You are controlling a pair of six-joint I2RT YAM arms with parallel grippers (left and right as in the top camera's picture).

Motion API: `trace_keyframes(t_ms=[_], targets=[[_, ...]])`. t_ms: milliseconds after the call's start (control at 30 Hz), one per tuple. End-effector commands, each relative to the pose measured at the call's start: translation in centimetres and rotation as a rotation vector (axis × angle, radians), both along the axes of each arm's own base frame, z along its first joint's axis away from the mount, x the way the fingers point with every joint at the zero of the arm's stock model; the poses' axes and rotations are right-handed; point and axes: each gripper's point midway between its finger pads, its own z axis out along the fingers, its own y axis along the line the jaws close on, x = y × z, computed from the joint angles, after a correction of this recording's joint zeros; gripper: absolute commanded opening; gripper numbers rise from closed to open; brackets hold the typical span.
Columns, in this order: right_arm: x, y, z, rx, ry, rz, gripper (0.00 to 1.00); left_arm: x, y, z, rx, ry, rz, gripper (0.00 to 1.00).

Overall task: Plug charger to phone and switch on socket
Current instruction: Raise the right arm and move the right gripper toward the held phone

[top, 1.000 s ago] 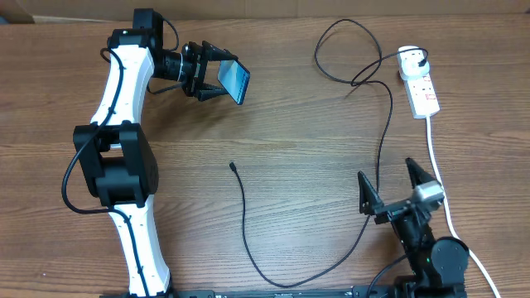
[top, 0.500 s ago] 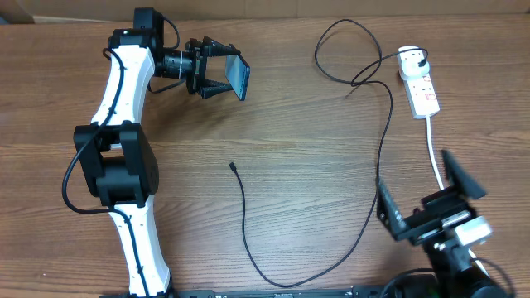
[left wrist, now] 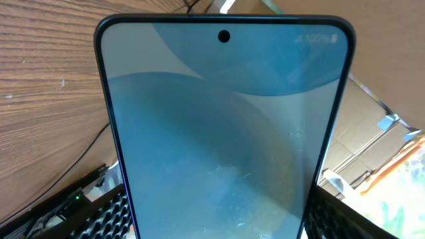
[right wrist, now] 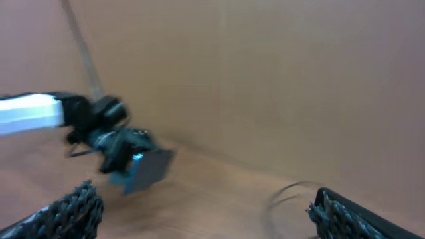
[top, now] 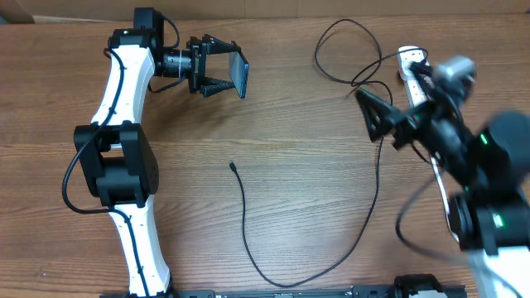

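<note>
**Fig. 1. Setting.** Overhead view: a desk [top: 290, 141] of brown wood-grain board fills nearly the whole field, its grain running left to right. Beyond the desk's far edge lies a narrow tan strip [top: 464, 7], with a pale patch [top: 12, 10] at its left end. Along the desk's near edge runs a dark rail [top: 273, 292]. Left wrist view: past the desk stand brown cardboard-like panels [left wrist: 378, 99] and a bright, washed-out area [left wrist: 405, 199]. Right wrist view, blurred: a plain brownish wall [right wrist: 265, 66] rises behind the desk. Light is even, and shadows on the desk are soft.
</note>
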Motion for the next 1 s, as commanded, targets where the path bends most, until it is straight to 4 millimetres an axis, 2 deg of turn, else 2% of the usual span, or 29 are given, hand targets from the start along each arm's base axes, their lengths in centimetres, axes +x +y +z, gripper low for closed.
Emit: trace_keyframes(t_ms=[0, 67, 133, 267, 433, 533, 700, 833, 967], targets=[[1.6, 2.6, -1.0, 0.229, 0.181, 0.134, 1.00, 0.0, -0.5, 1.7, -0.066, -0.019, -0.019, 0.72], [3.5, 2.9, -2.5, 0.350, 0.305, 0.121, 1.00, 0.1, -0.5, 1.7, -0.065, -0.011, -0.016, 0.72], [4.5, 4.0, -3.7, 0.373, 0.361, 0.148, 1.00, 0.1, -0.5, 1.7, -0.065, -0.011, -0.016, 0.72], [6.4, 6.0, -6.1, 0.350, 0.455, 0.116, 1.00, 0.1, -0.5, 1.7, -0.065, -0.011, -0.016, 0.72], [8.1, 7.4, -8.9, 0.249, 0.608, -0.049, 1.00, 0.0, -0.6, 1.7, -0.061, -0.011, -0.017, 0.72], [8.4, 9.0, -9.0, 0.162, 0.642, -0.049, 1.00, 0.0, -0.8, 1.5, -0.053, -0.006, -0.018, 0.72], [8.7, 12.1, -8.4, 0.145, 0.641, 0.008, 1.00, 0.0, -1.1, 1.1, -0.030, 0.003, -0.019, 0.72], [8.5, 14.1, -9.9, 0.149, 0.687, 0.025, 1.00, -0.3, -1.8, 1.2, -0.034, 0.021, -0.028, 0.72], [8.4, 16.3, -9.9, 0.176, 0.687, 0.058, 1.00, -0.5, -2.5, 1.2, -0.035, 0.049, -0.035, 0.73]])
